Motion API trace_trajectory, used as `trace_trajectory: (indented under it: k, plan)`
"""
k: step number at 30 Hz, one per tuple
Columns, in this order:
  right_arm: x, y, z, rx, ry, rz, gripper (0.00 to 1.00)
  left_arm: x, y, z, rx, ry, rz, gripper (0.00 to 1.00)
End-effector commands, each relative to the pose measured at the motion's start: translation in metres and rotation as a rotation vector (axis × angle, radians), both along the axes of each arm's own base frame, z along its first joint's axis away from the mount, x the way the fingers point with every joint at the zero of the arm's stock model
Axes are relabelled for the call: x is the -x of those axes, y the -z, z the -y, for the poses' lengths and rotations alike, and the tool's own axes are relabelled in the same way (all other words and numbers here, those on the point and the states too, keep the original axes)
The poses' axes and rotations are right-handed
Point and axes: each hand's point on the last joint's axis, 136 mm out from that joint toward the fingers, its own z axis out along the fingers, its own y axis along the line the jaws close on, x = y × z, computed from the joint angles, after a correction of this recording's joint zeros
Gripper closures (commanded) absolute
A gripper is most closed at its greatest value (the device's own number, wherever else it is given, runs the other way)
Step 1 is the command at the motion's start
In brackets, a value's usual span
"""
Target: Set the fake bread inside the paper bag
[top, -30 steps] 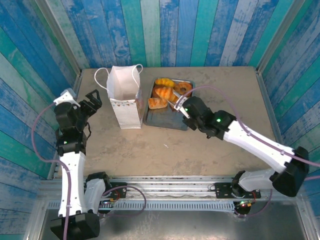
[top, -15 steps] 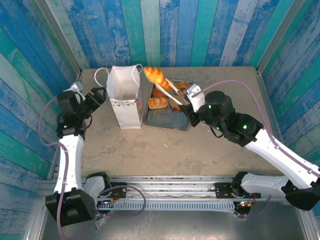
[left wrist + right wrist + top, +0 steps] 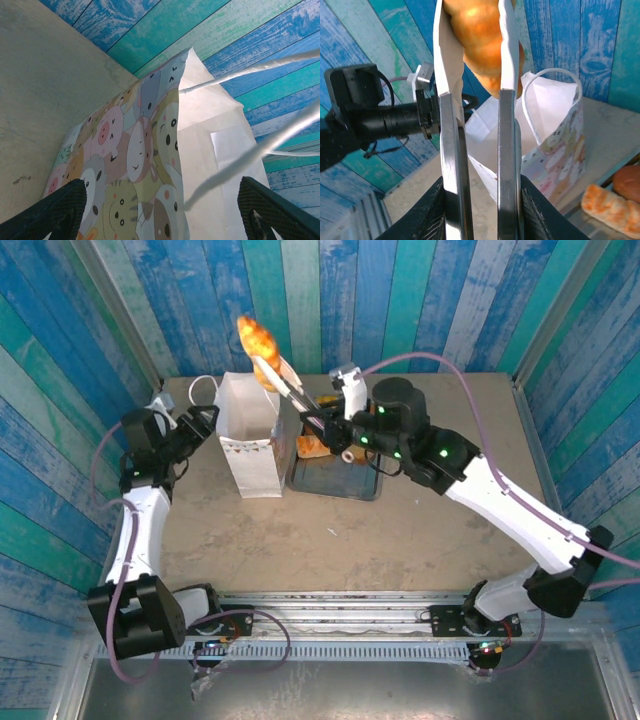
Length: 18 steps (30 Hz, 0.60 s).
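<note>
My right end effector [image 3: 310, 414] is clamped narrow on a pair of tongs holding one fake bread [image 3: 254, 336], raised high over the paper bag [image 3: 250, 440], as far as the top view tells, so it can drop straight into the mouth. My left end effector [image 3: 200, 422] is wide at the bag's left wall, with the cord handle [image 3: 235, 167] between its fingers; I'd guess it's there to steady the bag. The other pastries [image 3: 315, 446] sit on the grey tray [image 3: 335, 487] just right of the bag. The bench [image 3: 430, 530] is tan, the plank walls [image 3: 400, 300] blue-green.
</note>
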Motion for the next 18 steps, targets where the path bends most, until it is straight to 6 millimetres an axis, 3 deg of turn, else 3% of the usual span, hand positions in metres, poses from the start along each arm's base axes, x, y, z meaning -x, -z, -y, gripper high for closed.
trace_trajectory:
  k: [1,4,7,12,18]
  plan:
    - [-0.001,-0.011,-0.018,-0.08,0.002,-0.087,0.66,-0.011,-0.01,0.002,0.022,0.023,0.047,0.19]
    - [0.002,-0.003,-0.04,-0.099,-0.037,-0.168,0.66,-0.015,-0.006,0.004,0.035,0.039,0.046,0.19]
    - [-0.004,0.008,-0.05,-0.114,0.006,-0.26,0.67,-0.017,-0.005,0.008,0.056,0.069,0.045,0.21]
    - [-0.014,0.028,-0.051,-0.092,0.154,-0.325,0.63,-0.022,0.007,0.008,0.072,0.075,0.015,0.25]
    - [-0.016,0.05,-0.062,-0.073,0.176,-0.402,0.62,-0.022,0.009,0.007,0.088,0.059,0.021,0.28]
